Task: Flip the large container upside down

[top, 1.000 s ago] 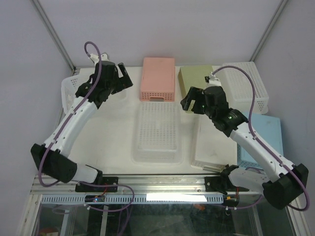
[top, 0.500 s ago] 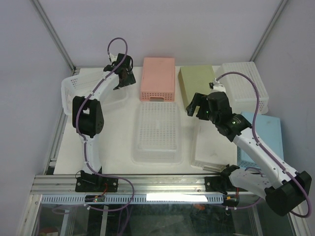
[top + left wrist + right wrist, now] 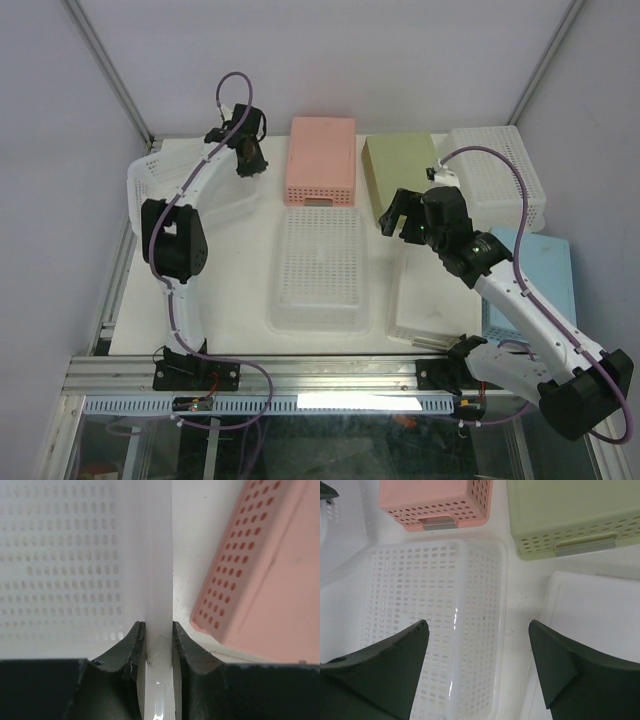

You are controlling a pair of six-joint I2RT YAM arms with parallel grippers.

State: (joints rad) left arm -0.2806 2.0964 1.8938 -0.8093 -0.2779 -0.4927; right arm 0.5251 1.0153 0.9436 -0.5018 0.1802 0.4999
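White container [image 3: 65, 555] wall pinched by L pincer [image 3: 157, 630]; R pincer [image 3: 477, 627] wide open.

**One high view, two close ones**

The top camera looks down from above and behind the arm bases, taking in the whole worktop [image 3: 238, 285]. The left wrist camera sits very near, facing along the left gripper [image 3: 157, 626] at a white basket [image 3: 70, 555] by the far left corner. The right wrist camera looks down past the right gripper [image 3: 477, 625] over the worktop's middle. All three show the pink basket [image 3: 260, 570].
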